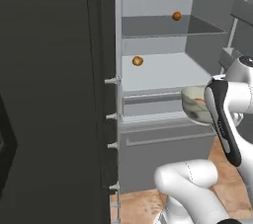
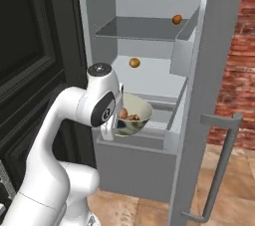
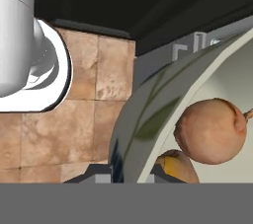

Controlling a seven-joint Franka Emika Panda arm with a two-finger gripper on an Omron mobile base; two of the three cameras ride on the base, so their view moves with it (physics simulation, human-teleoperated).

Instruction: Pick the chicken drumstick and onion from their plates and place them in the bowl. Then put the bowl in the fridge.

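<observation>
Left base view looks at the tall silver-grey fridge [image 1: 163, 134] with its door swung open and its pale interior exposed. A small round orange fruit [image 1: 176, 16] sits on the upper shelf, and a second small orange-brown fruit [image 1: 138, 61] lies on the shelf below it, toward the left. To the left of the fridge stands a tall black cabinet [image 1: 49, 94]. The white robot arm with dark joints rises from the lower right, and its forearm covers part of the round, deep, pale greyish-cream bowl [image 1: 192, 103], which hangs in the air just in front of the drawer level of the fridge, above the tan tiled floor [image 1: 141, 205].

Right base view shows the same bowl [image 2: 135, 115] held up beside the arm's wrist, in front of the lower fridge compartment and below the two shelves. Inside it lie a round pinkish-brown onion [image 2: 123, 113] and a small golden-brown lumpy chicken drumstick [image 2: 133, 117], touching each other. The open grey fridge door [image 2: 209, 100] with its long handle stands at the right, with a red brick wall [image 2: 241, 70] behind it.

Hand view is taken very close to the bowl [image 3: 148, 119], whose curved rim and leaf-marked outside sweep across the picture. The onion [image 3: 211, 130] rests inside against the wall, with the drumstick [image 3: 175, 166] just under it. The gripper [image 3: 129, 172] is clamped tight on the bowl's rim, one finger tip on either side of the wall.
</observation>
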